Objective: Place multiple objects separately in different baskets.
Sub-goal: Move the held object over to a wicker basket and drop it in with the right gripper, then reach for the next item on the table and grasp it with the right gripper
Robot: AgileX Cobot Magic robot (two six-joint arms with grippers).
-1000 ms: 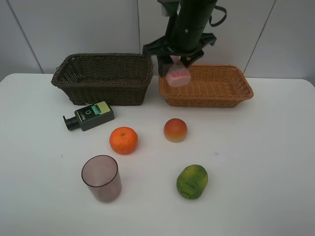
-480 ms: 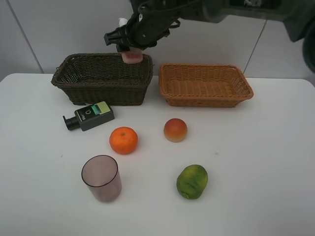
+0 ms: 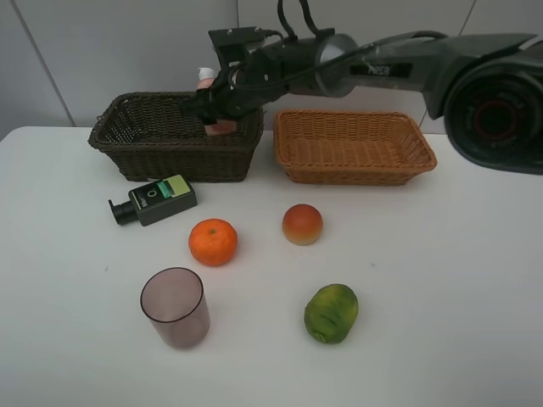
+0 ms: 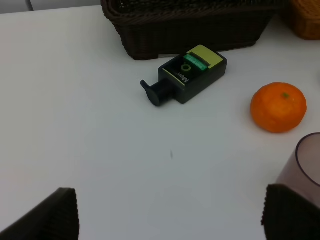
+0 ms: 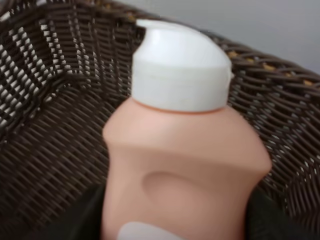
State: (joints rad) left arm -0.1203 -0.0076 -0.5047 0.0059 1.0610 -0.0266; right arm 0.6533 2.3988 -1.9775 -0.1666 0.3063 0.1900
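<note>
Wicker basket (image 3: 170, 161): dk brown, walls round right tool (image 3: 214, 108).
Pink bottle (image 5: 175, 165): in right tool's grip, axis ~upright, cap up.
Left tool (image 4: 169, 192): wide.

- Small pink plastic bottle with a white cap (image 5: 180, 150): lifted, cap uppermost, in the mouth of the dark basket near its right end.
- Deep dark brown rectangular wicker basket (image 3: 174, 161): back left of the white bench (image 3: 441, 280).
- Shallow orange-tan rectangular wicker basket (image 3: 356, 174): just beside it, to the right.
- Dark green pump bottle (image 3: 157, 200): lying on its side before the dark basket.
- Round orange (image 3: 213, 242): near the pump bottle.
- Red-yellow round fruit (image 3: 302, 224): right of the orange.
- Translucent mauve cup (image 3: 176, 307): upright, front left.
- Green mottled fruit (image 3: 331, 313): right of the cup.
</note>
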